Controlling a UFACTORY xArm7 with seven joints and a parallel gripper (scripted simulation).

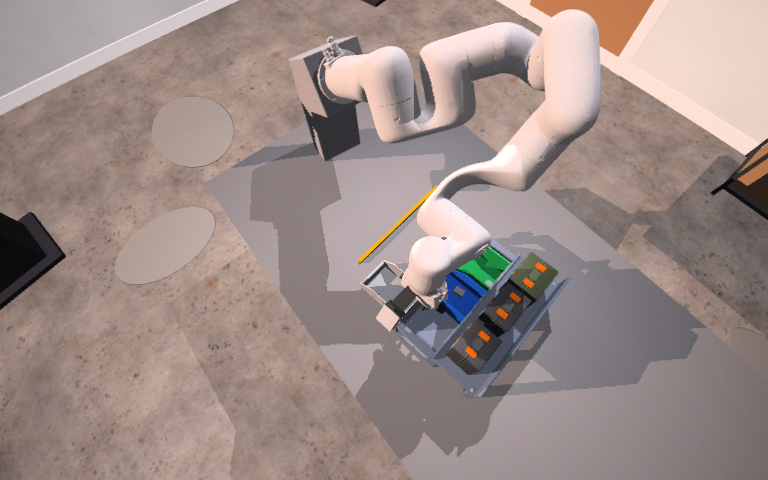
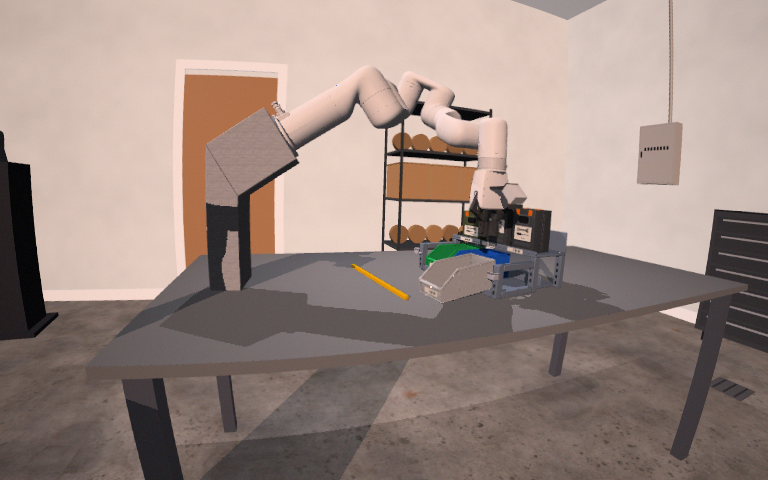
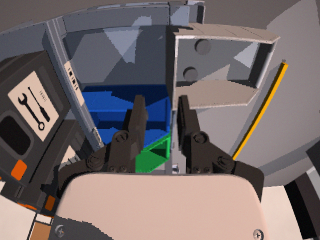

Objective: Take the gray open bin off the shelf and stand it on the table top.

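Note:
The gray open bin [image 1: 374, 294] [image 2: 459, 279] [image 3: 220, 94] stands upright on the table top in front of the shelf [image 2: 496, 286]. Its back end is close to the shelf front; I cannot tell whether they touch. Two round dark parts [image 3: 202, 47] [image 3: 190, 74] lie in it. The blue bin [image 1: 471, 300] [image 3: 125, 102] and green bin [image 1: 493, 264] [image 2: 450, 252] [image 3: 151, 159] sit side by side on the lower shelf. My gripper [image 3: 161, 107] is partly open and empty, above the shelf's front edge, beside the gray bin's back end. Its fingertips are hard to make out in the top and exterior views.
Dark boxes with orange latches [image 1: 474, 348] [image 2: 535, 233] stand on the shelf's raised rear level. The shelf place beside the blue bin is empty. A yellow bar [image 1: 396, 226] [image 2: 380, 281] [image 3: 262, 107] lies on the table beyond the gray bin's open front.

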